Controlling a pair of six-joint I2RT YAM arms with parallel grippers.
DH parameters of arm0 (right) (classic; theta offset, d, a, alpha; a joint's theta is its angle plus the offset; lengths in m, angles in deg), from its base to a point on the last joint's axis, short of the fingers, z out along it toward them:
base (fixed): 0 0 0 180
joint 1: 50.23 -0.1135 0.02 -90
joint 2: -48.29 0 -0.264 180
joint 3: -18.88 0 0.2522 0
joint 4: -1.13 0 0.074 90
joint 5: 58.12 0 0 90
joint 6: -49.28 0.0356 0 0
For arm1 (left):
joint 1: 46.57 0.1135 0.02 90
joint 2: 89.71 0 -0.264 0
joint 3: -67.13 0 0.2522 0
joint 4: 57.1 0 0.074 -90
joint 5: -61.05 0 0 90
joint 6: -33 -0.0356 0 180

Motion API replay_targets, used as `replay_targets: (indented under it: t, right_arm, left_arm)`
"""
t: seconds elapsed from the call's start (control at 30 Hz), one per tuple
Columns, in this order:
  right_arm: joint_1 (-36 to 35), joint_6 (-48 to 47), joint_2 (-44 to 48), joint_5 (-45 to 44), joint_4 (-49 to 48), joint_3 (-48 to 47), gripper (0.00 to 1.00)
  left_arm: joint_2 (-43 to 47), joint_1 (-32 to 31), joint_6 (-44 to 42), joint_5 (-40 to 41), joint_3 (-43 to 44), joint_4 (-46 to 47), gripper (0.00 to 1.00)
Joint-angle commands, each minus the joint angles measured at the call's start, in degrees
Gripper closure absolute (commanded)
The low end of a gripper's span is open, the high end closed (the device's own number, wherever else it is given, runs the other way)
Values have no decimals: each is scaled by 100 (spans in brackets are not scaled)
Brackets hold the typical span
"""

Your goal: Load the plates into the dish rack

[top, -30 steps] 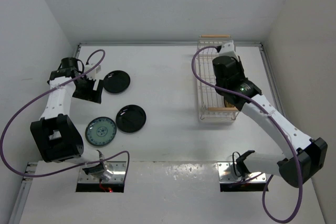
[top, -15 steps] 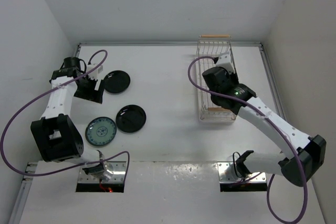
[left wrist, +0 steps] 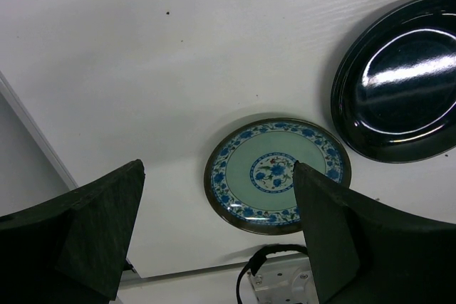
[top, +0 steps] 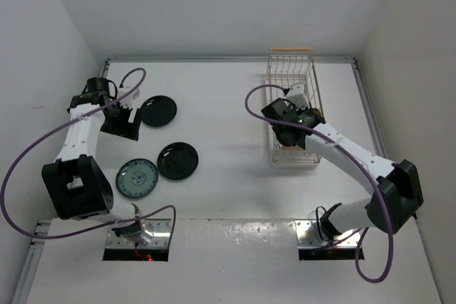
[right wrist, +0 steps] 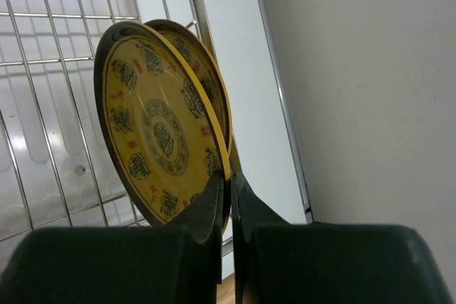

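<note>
yellow plate (right wrist: 153, 140) clamped in r tool (right wrist: 229, 180), l tool (left wrist: 217, 170) wide open

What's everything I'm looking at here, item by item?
Table: one, white.
Dish rack: one, white wire, wooden handles, table's right side.
Black plates: two, black, flat on the table's left half.
Teal plate: one, pale teal with blue pattern, flat near the black ones.
Yellow plates: two, mustard with dark pattern, on edge in the rack.
Cables: two, purple, one per arm.
Left arm: white and black, jaws open.
Right arm: white and black, jaws shut on front yellow plate.
</note>
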Motion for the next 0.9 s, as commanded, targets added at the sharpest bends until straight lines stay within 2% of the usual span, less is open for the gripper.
replay_targets:
  t: [0.0,0.57,0.63,0.7,0.77,0.8,0.87]
  right_arm:
    - [67,431,-63,64,-44,34,100]
    - [111,818,-731,310,210,34,100]
    - [103,836,-766,337,246,-1,92]
    - [85,810,-740,415,255,-27,79]
    - [76,722,-696,451,107,-27,73]
    - [67,487,-574,451,79,-36,63]
    - [76,126,-424,460,-254,-53,50]
  left_arm:
    - [96,-51,58,12,97,72,11]
    - [96,-51,58,64,97,124,11]
    - [96,-51,58,64,97,124,11]
    - [43,-51,58,64,97,124,11]
    - [43,-51,58,64,97,124,11]
    - [43,-51,58,64,97,124,11]
    - [43,-103,5,12,97,124,11]
